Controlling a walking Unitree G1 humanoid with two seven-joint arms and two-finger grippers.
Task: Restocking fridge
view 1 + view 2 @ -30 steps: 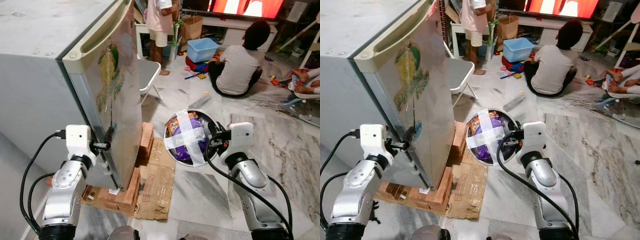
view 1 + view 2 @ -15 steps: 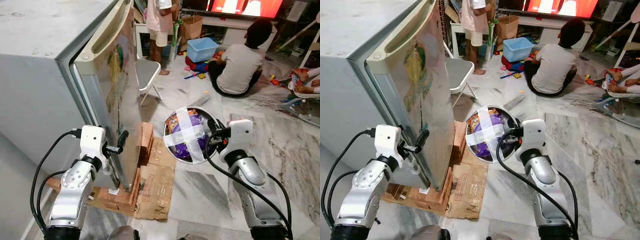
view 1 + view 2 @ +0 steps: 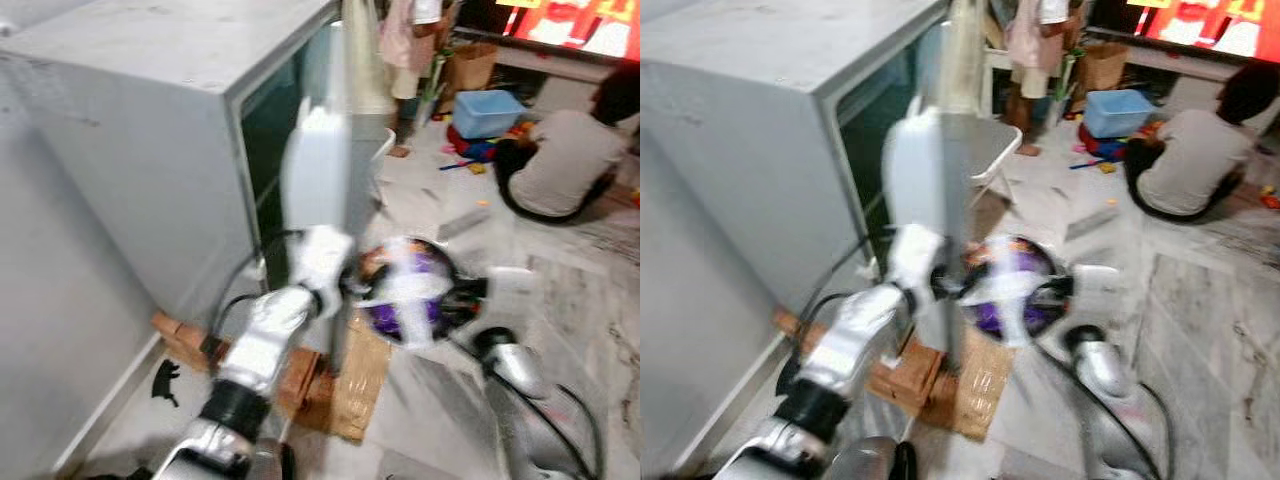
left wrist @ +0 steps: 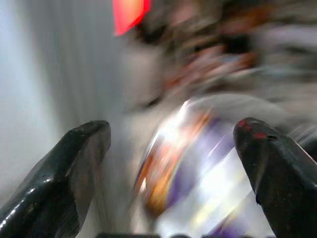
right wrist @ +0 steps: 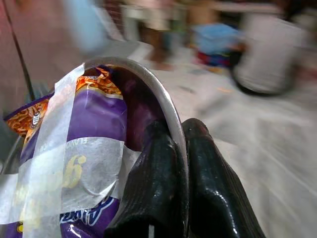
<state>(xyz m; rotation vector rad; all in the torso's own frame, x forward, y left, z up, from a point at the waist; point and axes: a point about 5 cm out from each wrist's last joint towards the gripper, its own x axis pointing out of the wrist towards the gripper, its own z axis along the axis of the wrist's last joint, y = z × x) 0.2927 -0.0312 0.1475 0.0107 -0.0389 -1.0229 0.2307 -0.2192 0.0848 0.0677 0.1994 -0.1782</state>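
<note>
Two blurred head views show the grey, boxy small fridge (image 3: 150,130) at about 10 o'clock, its pale door (image 3: 325,170) swung out edge-on toward the camera and a dark opening visible behind it; the fridge stands on reddish bricks and flattened brown cardboard (image 3: 355,375) laid on the marble floor (image 3: 580,300). In the left eye view the left gripper (image 3: 350,280) sits at centre, just beside the door's lower edge, while the round metal bowl holding a purple snack packet under crossed white tape (image 3: 410,295) hangs just right of centre, well outside the fridge. Two people are on the floor at 1 to 2 o'clock: one seated in a grey shirt (image 3: 565,160), another standing (image 3: 405,40) near a blue plastic tub (image 3: 490,110). In the left wrist view the left gripper (image 4: 173,158) is spread wide with nothing between its fingers, the taped bowl smeared beyond. In the right wrist view the right gripper (image 5: 179,163) is pressed together, pinching the bowl's thin steel rim (image 5: 163,104). My worry is that this narrow rim pinch could let the loaded bowl tilt or slip during fast motion, and the swinging door could knock it or drift back before the bowl goes in.
</note>
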